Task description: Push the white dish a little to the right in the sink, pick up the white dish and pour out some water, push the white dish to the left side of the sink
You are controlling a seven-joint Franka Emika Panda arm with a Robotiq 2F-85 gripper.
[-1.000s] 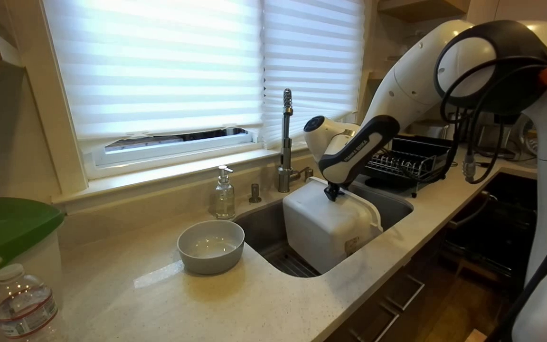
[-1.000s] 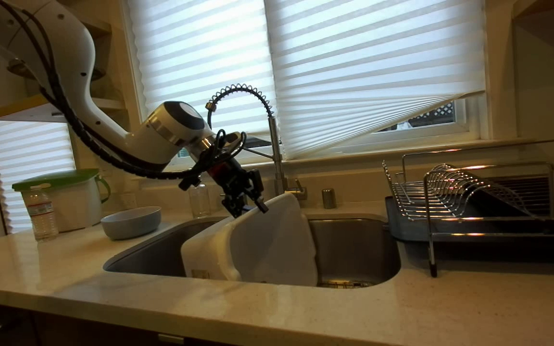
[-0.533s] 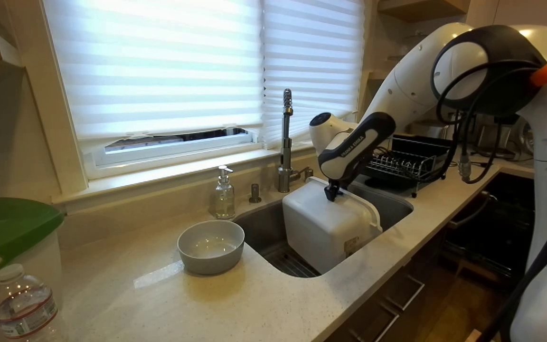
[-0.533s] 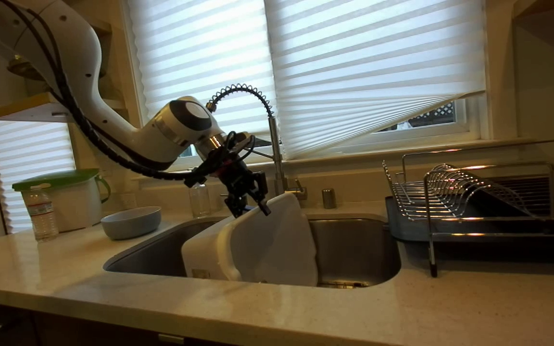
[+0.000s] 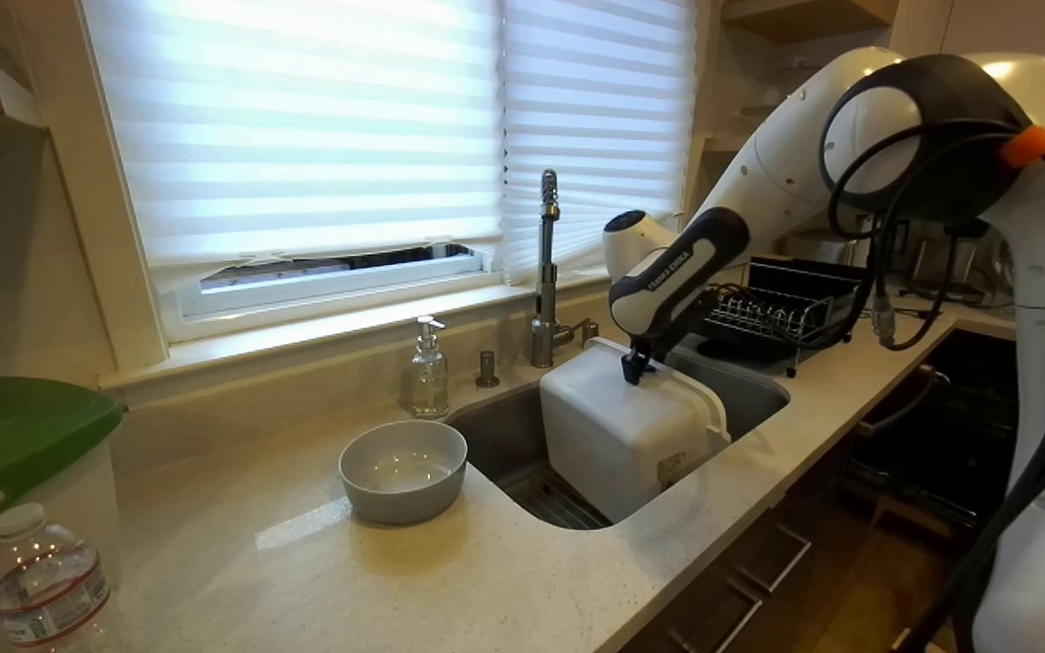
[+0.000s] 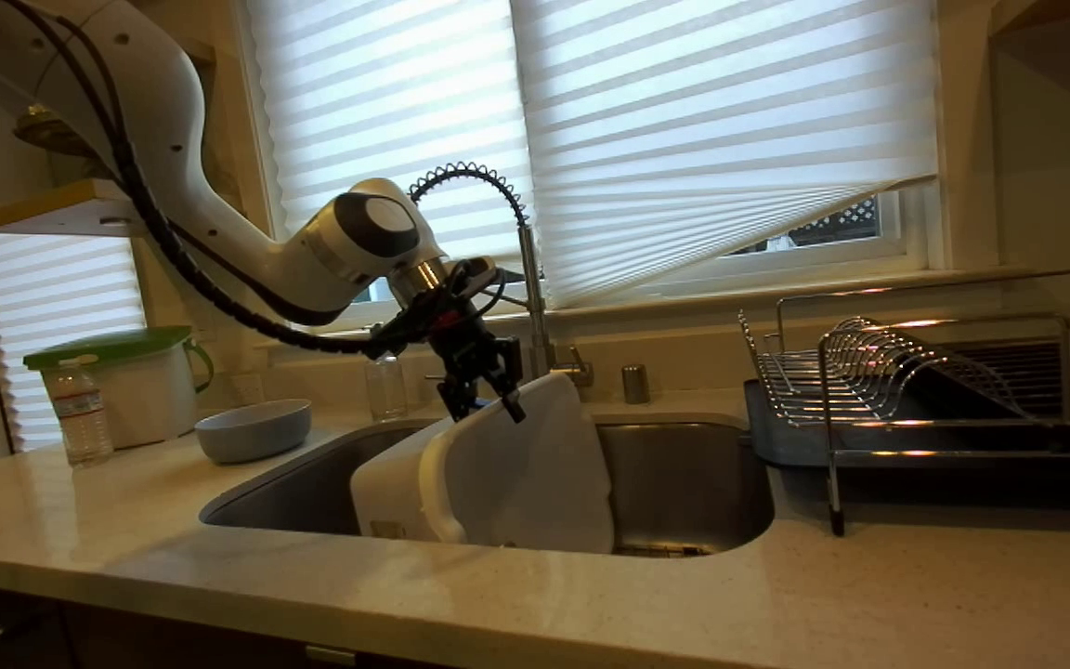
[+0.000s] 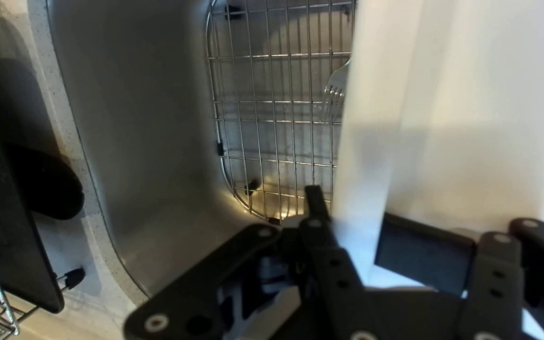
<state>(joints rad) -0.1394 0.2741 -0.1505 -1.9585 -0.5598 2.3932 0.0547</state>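
Panda arm (image 5: 786, 145) is displaying "FRANKA EMIKA" | white plastic tub (image 5: 609, 408), sticker (image 5: 670, 467) illegible, is sitting tipped sideways in the sink (image 6: 693, 478), between front and back edges | gripper (image 6: 489, 411), narrowly parted, is clasping tub's rim

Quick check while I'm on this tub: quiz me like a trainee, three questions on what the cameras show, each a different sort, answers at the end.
1. Multiple choice: how does the white tub sit in the sink? (a) level, opening straight up; (b) tipped sideways; (c) upside down.
2. True or false: the round bowl stands on the counter, outside the sink.
3. Short answer: where are the fingers of the gripper relative to the tub's edge?

Key:
1. b
2. True
3. One on each side of it; the views do not settle whether they press on it.
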